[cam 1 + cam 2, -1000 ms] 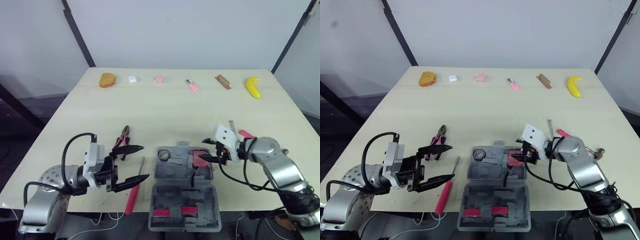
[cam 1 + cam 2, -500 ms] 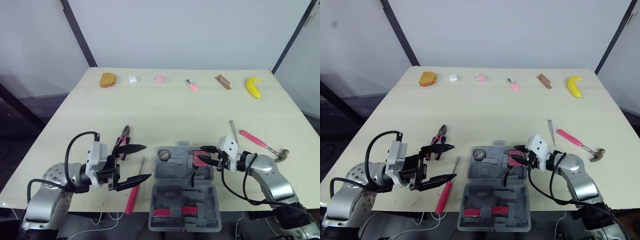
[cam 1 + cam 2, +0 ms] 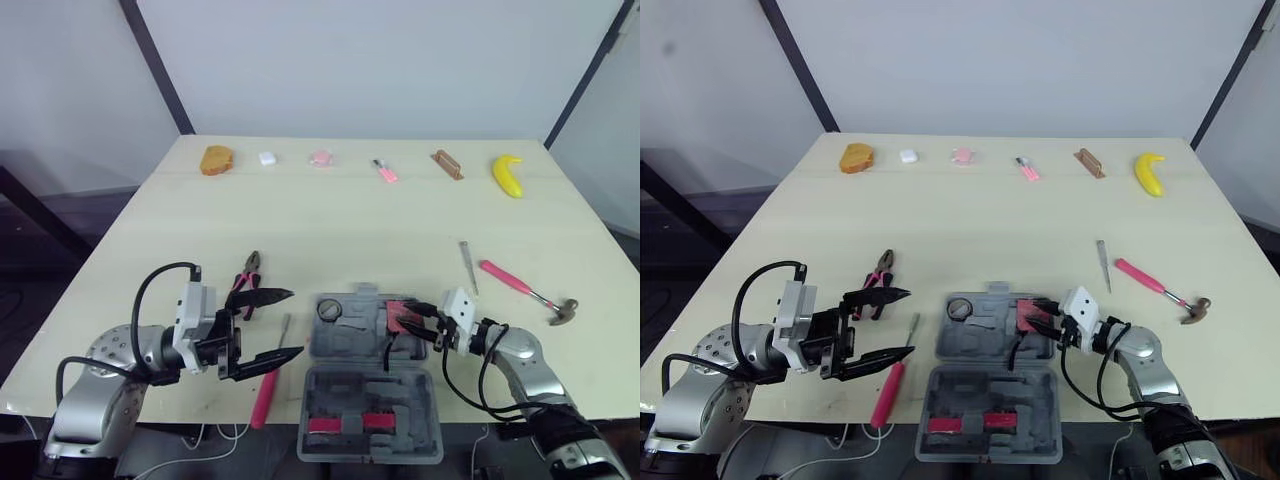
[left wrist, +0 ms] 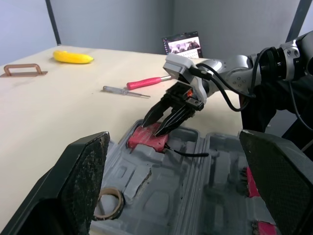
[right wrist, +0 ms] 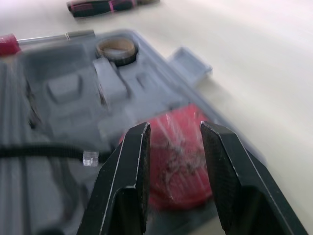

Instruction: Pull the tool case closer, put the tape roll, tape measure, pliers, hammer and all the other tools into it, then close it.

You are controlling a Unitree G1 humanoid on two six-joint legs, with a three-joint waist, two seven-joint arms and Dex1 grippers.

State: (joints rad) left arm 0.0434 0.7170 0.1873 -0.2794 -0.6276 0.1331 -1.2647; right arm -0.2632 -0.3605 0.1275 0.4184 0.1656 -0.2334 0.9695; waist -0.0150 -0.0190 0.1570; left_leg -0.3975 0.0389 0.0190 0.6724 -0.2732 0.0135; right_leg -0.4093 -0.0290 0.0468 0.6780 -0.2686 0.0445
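Two claws out on the head camera; where's the tape measure [image 3: 398,318]?

Lying in the right-hand recess of the open tool case [image 3: 345,340], which sits at the near edge of the table [image 3: 330,225]. The right gripper [image 3: 416,320] is just over it, fingers a little apart. The left gripper [image 3: 296,322] hangs spread wide beside the case, above the pink screwdriver [image 3: 264,390], with the pliers [image 3: 247,277] just beyond it.

And the left wrist camera?

The right claw's tips look to touch the top of the tape measure, a narrow gap between them, pinching nothing. A black cable [image 4: 182,153] lies across the tray beside it. The tape roll [image 4: 108,216] sits in its corner pocket.

Right wrist camera?

Parted fingers, the red body below and between them, not squeezed.

So how should it let go well?

I'd say rise straight up with the jaws apart, so a pad doesn't drag the thing out of its recess, and keep off that cable.

Room to move?

Plenty of bare table beyond the case. The hammer [image 3: 515,283] lies near the right edge, head outermost, so I'd come at its handle from the inner side. The lid half looks to overhang the near edge; nudging the case that way seems risky
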